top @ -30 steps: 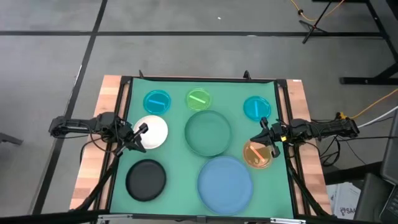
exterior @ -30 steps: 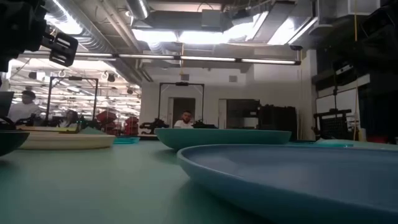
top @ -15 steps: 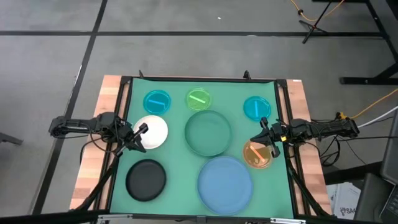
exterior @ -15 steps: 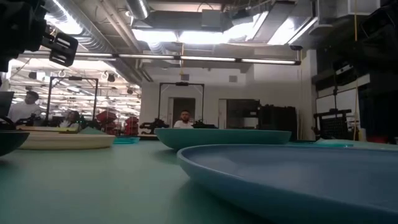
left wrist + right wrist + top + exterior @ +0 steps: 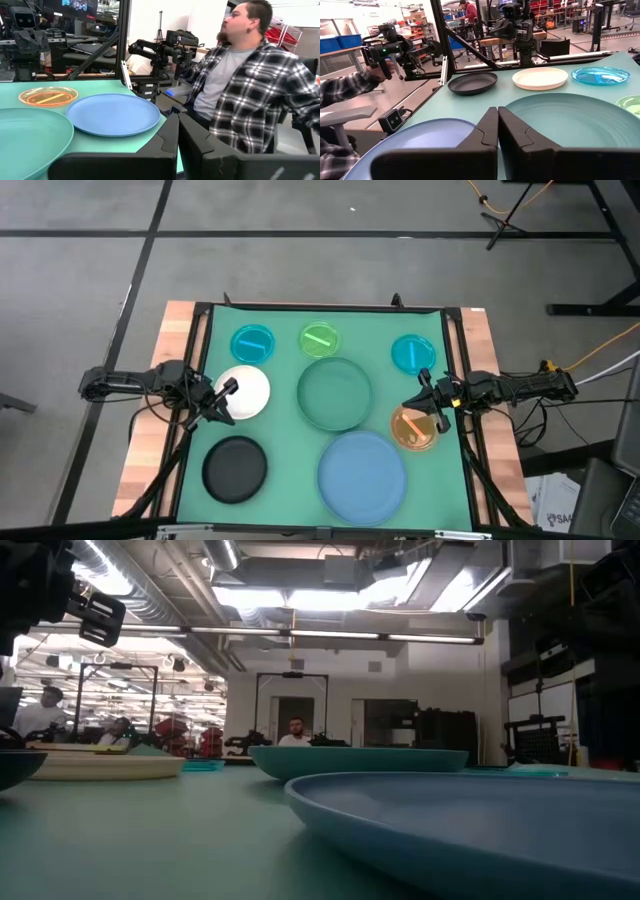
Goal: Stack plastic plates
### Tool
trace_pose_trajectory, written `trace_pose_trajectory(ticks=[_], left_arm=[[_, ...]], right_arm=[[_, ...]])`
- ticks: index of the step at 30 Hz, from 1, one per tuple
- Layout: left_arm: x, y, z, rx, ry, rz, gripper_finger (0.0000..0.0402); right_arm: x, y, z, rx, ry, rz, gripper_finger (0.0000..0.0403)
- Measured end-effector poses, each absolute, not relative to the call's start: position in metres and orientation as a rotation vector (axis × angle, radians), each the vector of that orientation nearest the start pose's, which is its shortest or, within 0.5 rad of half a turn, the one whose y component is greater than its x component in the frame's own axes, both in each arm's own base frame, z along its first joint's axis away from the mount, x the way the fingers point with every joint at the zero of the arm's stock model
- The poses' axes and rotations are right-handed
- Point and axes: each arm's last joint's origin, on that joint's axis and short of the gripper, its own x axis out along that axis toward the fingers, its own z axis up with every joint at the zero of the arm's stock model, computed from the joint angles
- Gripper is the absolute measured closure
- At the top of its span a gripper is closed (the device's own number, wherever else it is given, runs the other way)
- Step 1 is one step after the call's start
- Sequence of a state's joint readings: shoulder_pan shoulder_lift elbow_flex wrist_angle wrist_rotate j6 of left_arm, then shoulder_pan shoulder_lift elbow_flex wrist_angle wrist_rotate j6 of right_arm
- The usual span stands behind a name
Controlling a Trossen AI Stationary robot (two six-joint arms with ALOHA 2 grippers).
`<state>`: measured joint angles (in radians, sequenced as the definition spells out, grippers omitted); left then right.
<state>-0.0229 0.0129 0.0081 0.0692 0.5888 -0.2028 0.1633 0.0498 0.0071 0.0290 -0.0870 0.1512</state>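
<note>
Eight plates lie apart on the green mat, each flat on its base. In the high view they are the blue small plate [image 5: 252, 342], green small plate [image 5: 319, 340], second blue small plate [image 5: 411, 353], white plate [image 5: 243, 393], teal large plate [image 5: 335, 393], orange plate [image 5: 413, 428], light-blue large plate [image 5: 362, 472] and black plate [image 5: 235, 468]. My left gripper [image 5: 229, 389] [image 5: 177, 120] is shut and hovers at the white plate's left rim. My right gripper [image 5: 422, 392] [image 5: 497, 112] is shut and hovers by the orange plate's far rim.
The mat is framed by dark rails [image 5: 196, 380] and wooden table edges [image 5: 150, 440]. A person in a plaid shirt [image 5: 245, 90] sits past the table's near side, with a sleeve [image 5: 345, 85] showing in the right wrist view. Bare mat lies between the plates.
</note>
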Motion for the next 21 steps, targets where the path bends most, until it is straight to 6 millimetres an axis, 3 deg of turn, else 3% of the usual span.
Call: trace_pose_trajectory(ticks=[12, 16, 21], left_arm=[[0.096, -0.012, 0.172, -0.208, -0.029, -0.385, 0.0401], [0.096, -0.010, 0.173, -0.139, -0.049, -0.314, 0.0401], [0.097, -0.008, 0.175, -0.165, -0.076, -0.216, 0.0401]], right_arm=[[0.099, 0.018, 0.165, 0.149, 0.033, 0.233, 0.0400], [0.099, 0.018, 0.165, 0.150, 0.032, 0.233, 0.0400], [0.099, 0.016, 0.167, 0.142, 0.006, 0.152, 0.0400]])
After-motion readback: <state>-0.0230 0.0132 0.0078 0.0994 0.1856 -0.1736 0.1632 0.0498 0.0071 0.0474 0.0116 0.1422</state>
